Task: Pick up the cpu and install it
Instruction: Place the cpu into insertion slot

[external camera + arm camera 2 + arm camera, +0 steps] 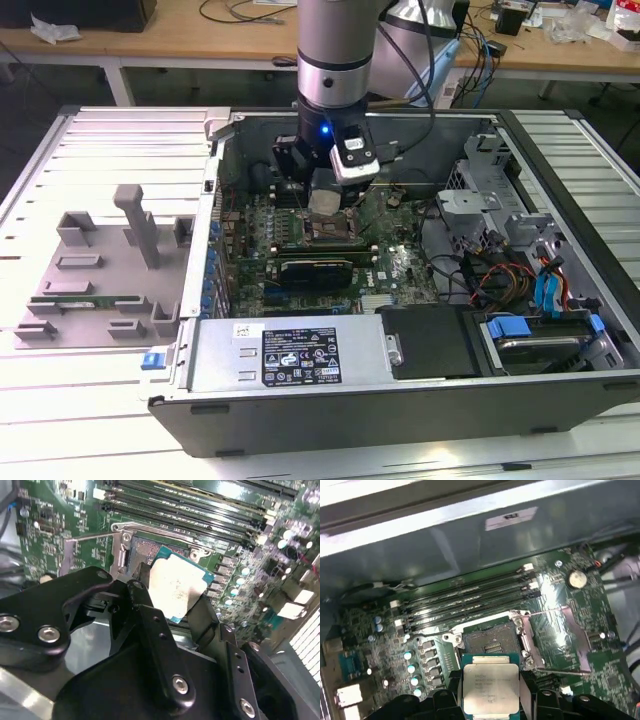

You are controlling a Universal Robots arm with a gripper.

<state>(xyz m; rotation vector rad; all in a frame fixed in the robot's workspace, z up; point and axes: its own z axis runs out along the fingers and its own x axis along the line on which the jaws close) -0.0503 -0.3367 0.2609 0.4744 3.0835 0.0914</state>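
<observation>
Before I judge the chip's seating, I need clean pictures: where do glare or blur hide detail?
Second wrist view: glare bleaches the small square silvery-topped cpu nearly white. First wrist view: the cpu is evenly lit, but the grey case wall behind is blurred. Exterior view: a small blue light flares.

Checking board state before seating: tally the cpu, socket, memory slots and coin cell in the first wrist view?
cpu: 1
cpu socket, open: 1
memory slots: 4
coin cell: 1
Total: 7
</observation>
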